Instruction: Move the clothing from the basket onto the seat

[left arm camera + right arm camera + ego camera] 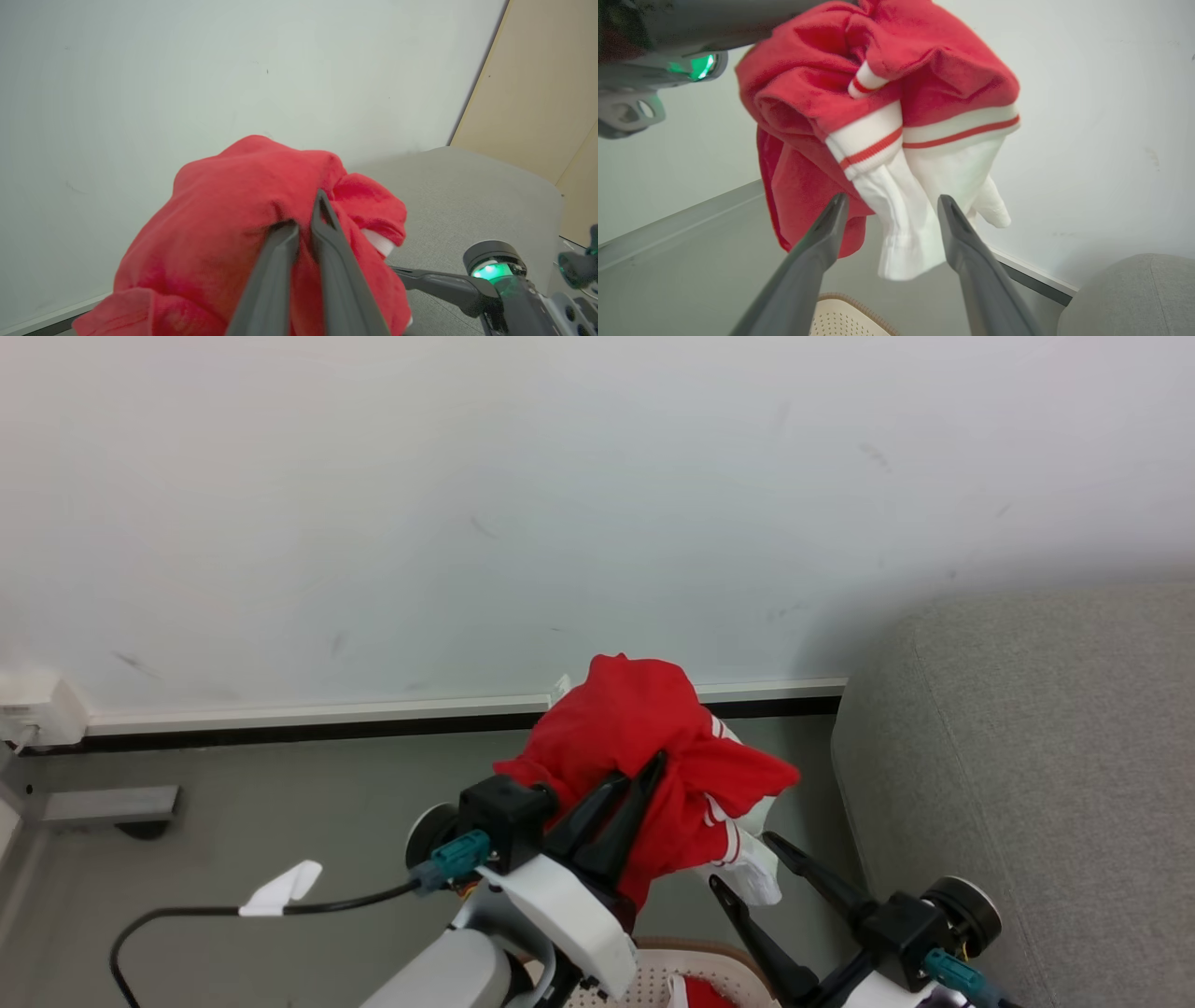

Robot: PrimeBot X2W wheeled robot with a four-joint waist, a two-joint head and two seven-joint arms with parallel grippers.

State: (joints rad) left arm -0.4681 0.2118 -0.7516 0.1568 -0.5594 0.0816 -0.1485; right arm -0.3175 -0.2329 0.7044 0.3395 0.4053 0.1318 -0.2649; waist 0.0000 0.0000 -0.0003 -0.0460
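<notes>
My left gripper is shut on a bunched piece of red clothing with white stripe trim, held up in the air before the wall. In the left wrist view the two fingers pinch the red clothing together. My right gripper stands open just below and to the right. In the right wrist view its fingertips frame the hanging white sleeves of the clothing. The basket shows at the bottom edge with more red cloth inside. The grey seat lies to the right.
A white wall with a pale skirting board runs behind. A white wall box sits at far left. A black cable with a white tag loops off my left arm. The grey floor lies between wall and basket.
</notes>
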